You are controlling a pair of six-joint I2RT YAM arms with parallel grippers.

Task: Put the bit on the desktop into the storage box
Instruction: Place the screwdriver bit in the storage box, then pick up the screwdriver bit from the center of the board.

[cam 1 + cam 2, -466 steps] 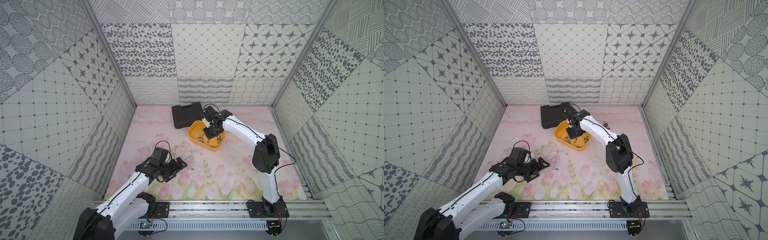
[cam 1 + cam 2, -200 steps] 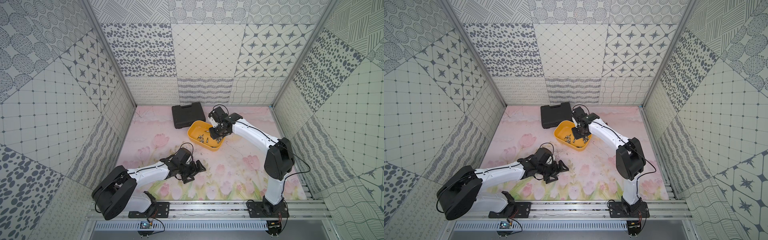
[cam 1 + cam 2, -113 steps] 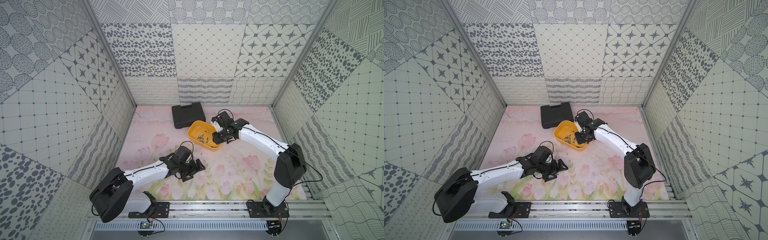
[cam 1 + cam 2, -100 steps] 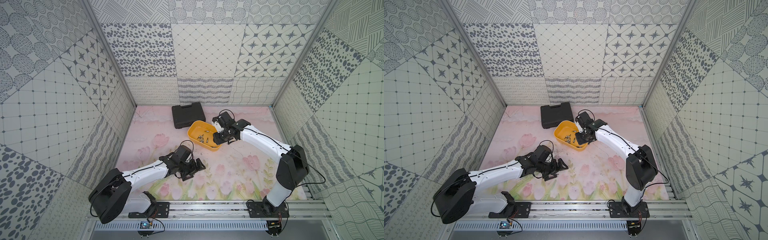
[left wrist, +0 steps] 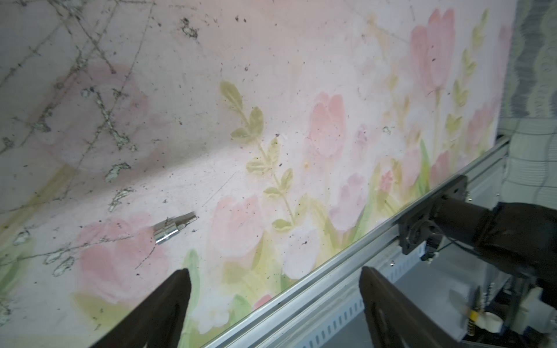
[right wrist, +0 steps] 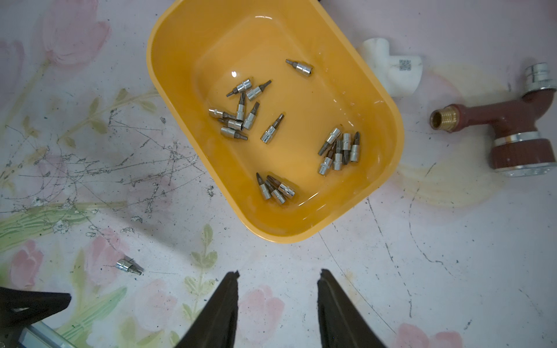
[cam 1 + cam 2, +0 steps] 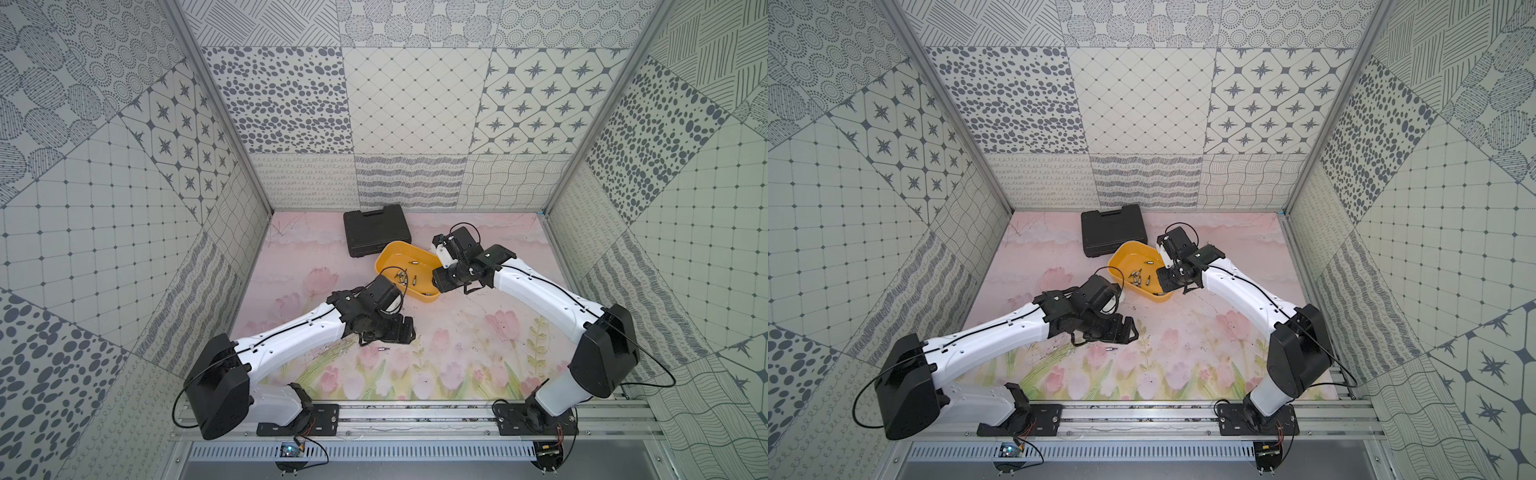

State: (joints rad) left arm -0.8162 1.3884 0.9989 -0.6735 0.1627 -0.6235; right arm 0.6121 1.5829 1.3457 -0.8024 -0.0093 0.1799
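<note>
One small silver bit [image 7: 382,349] [image 7: 1109,350] lies on the flowered desktop, just on the rail side of my left gripper [image 7: 400,333] [image 7: 1126,330]. In the left wrist view the bit [image 5: 173,229] sits ahead of one fingertip, not between the fingers; that gripper [image 5: 274,274] is open and empty. The yellow storage box [image 7: 397,255] [image 7: 1130,254] [image 6: 241,45] holds several bits. My right gripper [image 7: 441,284] [image 7: 1165,282] [image 6: 278,275] hangs by the box's right rim, open with nothing in it. The right wrist view also shows the loose bit [image 6: 129,267].
A black tool case [image 7: 376,228] [image 7: 1113,230] lies behind the box, touching it. A white pipe fitting [image 6: 391,72] and a red-brown valve [image 6: 512,129] lie beside the box. The metal front rail [image 5: 331,271] runs some way in front of the left gripper.
The right arm has drawn back from over the box to its right rim, jaws much wider. The left gripper has stayed by the bit, jaws slightly narrower.
</note>
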